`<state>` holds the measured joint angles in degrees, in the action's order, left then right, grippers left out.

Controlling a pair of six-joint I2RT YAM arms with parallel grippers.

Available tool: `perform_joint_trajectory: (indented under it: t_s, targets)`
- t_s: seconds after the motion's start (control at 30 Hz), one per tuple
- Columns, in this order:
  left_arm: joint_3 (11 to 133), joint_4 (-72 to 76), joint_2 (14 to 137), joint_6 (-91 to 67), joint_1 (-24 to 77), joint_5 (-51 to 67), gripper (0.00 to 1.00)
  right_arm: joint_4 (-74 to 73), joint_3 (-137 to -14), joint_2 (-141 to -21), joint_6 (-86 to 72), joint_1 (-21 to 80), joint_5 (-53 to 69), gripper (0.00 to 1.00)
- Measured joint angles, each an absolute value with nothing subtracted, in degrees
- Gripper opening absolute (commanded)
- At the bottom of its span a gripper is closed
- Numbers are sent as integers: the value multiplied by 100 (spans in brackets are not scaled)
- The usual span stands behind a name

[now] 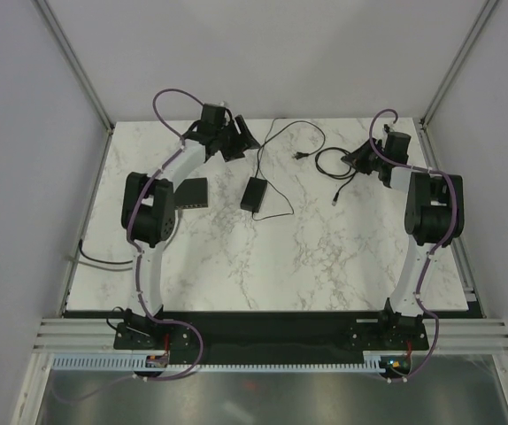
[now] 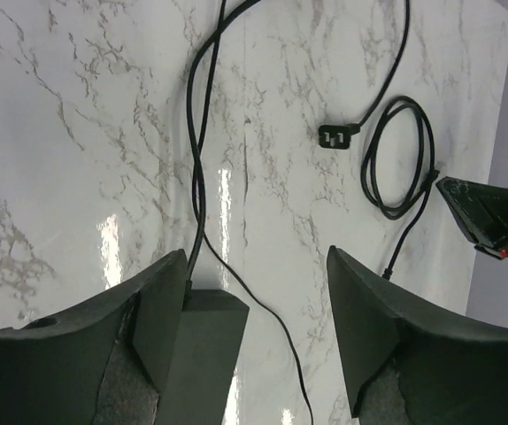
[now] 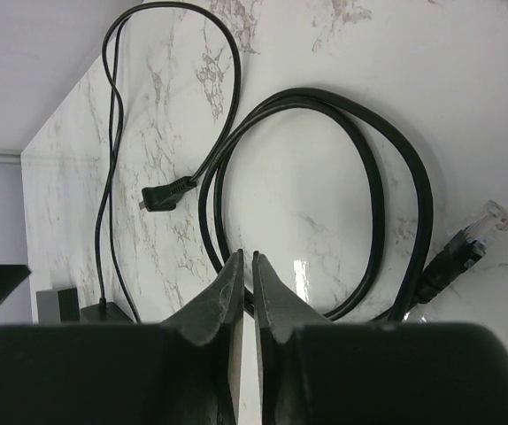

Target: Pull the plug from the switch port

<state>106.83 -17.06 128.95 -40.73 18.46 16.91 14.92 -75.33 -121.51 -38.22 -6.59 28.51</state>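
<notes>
Noted right gripper (image 3: 246, 257) nearest the lens, jaws parted only a slit, nothing between them. Found end plug (image 3: 484, 220) of a separate coiled cable, lying free on the table (image 1: 236, 266) just right of those jaws, long axis diagonal, clear tip pointing up-right, away from them. Logged switch well apart to the left; left gripper (image 2: 256, 257) wide open, empty, farther from that plug.
</notes>
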Motion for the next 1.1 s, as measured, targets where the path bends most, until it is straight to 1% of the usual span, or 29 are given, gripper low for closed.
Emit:
perform_joint_trajectory:
  t_s: [0.1,0.13,0.17,0.2,0.23,0.3,0.37,0.43,0.47,0.53,0.6,0.67,0.77,0.9,1.1]
  targets:
    - [10420,-1837,12248,-3811,1874,1372,72,1538,-7489,-12108,-3822,-609,2864,18]
    - [10313,-1865,12005,-3730,1876,1284,74,1546,-7489,-12095,-3822,-591,2864,19]
    - [10193,-1905,11723,-3634,1879,1179,76,1546,-7489,-12066,-3819,-554,2862,19]
    - [10092,-1964,11452,-3538,1885,1068,81,1542,-7489,-12033,-3815,-504,2858,20]
    - [10001,-2003,11190,-3433,1887,937,84,1533,-7489,-11992,-3804,-445,2851,23]
    - [9797,-2069,10696,-3251,1885,735,88,1498,-7491,-11889,-3765,-263,2810,27]
    - [9507,-2108,10245,-3129,1852,613,88,1446,-7505,-11797,-3699,-25,2744,32]
    - [9115,-2174,9784,-3072,1743,620,86,1341,-7577,-11716,-3614,314,2657,33]
    - [8906,-2176,9579,-3063,1647,655,82,1280,-7629,-11688,-3581,506,2633,33]
    - [8525,-2255,9264,-3068,1406,685,78,1203,-7725,-11636,-3522,899,2547,34]
    - [8101,-2294,8978,-3070,1092,751,71,1138,-7793,-11583,-3483,1271,2477,34]
    - [7741,-2331,8783,-3070,812,768,61,1094,-7872,-11542,-3468,1675,2401,34]
    - [7439,-2399,8685,-3061,528,799,61,1066,-7999,-11535,-3503,2281,2342,32]
    - [7349,-2410,8794,-3063,377,816,61,1138,-8084,-11579,-3712,3015,2259,30]
    - [7251,-2370,9306,-3063,283,869,61,1935,-8014,-12014,-4265,4005,2217,31]
